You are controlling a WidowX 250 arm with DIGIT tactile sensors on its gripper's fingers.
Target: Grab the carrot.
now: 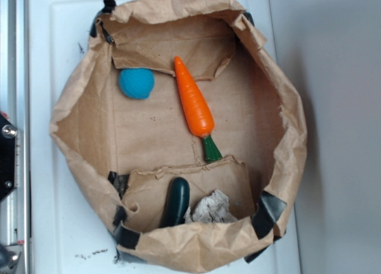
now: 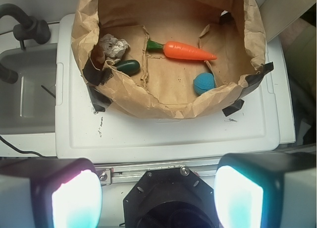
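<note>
The orange carrot (image 1: 194, 104) with a dark green stem lies in the middle of the brown paper bag (image 1: 77, 119), tip toward the far end. It also shows in the wrist view (image 2: 187, 51), lying across the bag floor. My gripper (image 2: 157, 196) is open and empty, its two pads wide apart at the bottom of the wrist view, high above and well back from the bag. The gripper does not show in the exterior view.
A blue ball (image 1: 136, 83) lies left of the carrot. A dark green cucumber (image 1: 175, 201) and crumpled paper (image 1: 209, 208) lie at the bag's near end. The bag sits on a white lid (image 2: 163, 134). A grey sink (image 2: 25, 89) is at the left of the wrist view.
</note>
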